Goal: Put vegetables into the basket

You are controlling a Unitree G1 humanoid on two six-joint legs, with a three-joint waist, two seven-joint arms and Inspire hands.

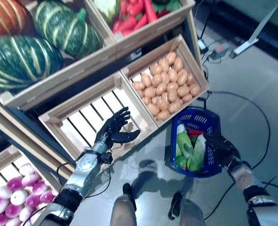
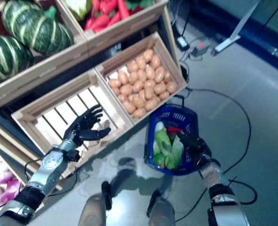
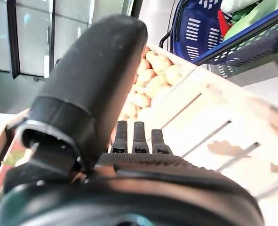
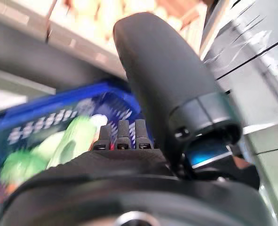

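Item: blue plastic basket (image 1: 209,123), set on the grey floor (image 1: 251,94) just in front of the lower wooden crates. Contents: pale green leafy vegetables (image 1: 190,148) stacked against the near wall, with a red vegetable (image 1: 195,132) seen behind them.

Right robot hand (image 1: 221,149): placed at the basket's near right rim, touching or just over it, directly beside the leafy vegetables. Its fingers are held straight, not curled round the rim.

Left robot hand (image 1: 114,130): held above the empty slatted crate (image 1: 89,117), well apart from the basket, fingers spread and thumb extended, nothing held.

Adjacent stock: a crate of potatoes (image 1: 166,84) is positioned just behind the basket and beside the empty crate. On the upper shelf, striped green pumpkins (image 1: 40,42) are kept in one crate, red carrots or peppers (image 1: 135,15) in the next. At the lower left, a crate of purple-and-white turnips (image 1: 11,193) is partly shown.
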